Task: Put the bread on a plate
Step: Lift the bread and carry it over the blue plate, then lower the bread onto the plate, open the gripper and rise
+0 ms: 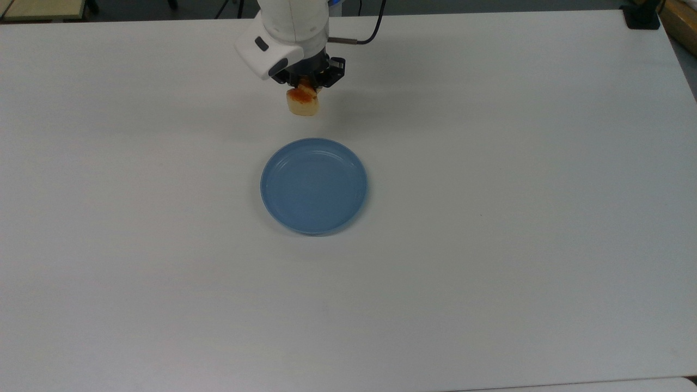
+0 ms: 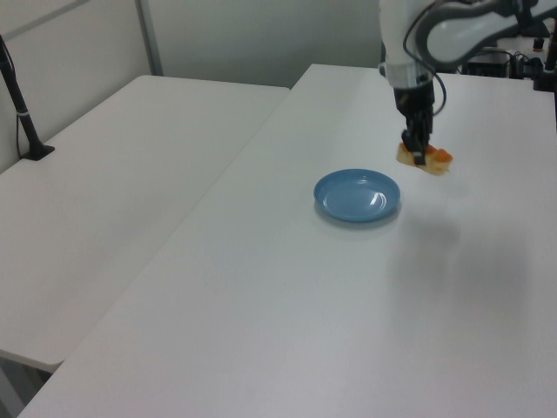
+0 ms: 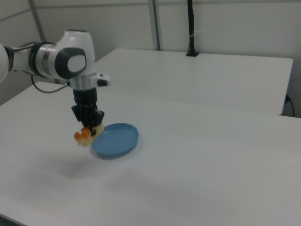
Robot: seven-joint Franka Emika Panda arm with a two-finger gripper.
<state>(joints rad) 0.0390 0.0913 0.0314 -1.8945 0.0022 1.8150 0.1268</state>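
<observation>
The gripper (image 2: 419,150) was clamped on the bread (image 2: 425,158), holding it lifted clear of the white table (image 1: 490,218), its shadow visible on the surface below in the left view. In the top view the bread (image 1: 303,102) hung near the table's far edge, apart from the empty blue plate (image 1: 314,185), which sat nearer the table's middle.

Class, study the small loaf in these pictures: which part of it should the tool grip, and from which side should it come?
Grip the bread across its narrow middle, pads on the pale cream sides, coming from straight above. It is oblong, so its short width probably suits a two-finger span, and the flat sides look firmer than the ridged top. The tool holds it this way, raised, beside the plate.
</observation>
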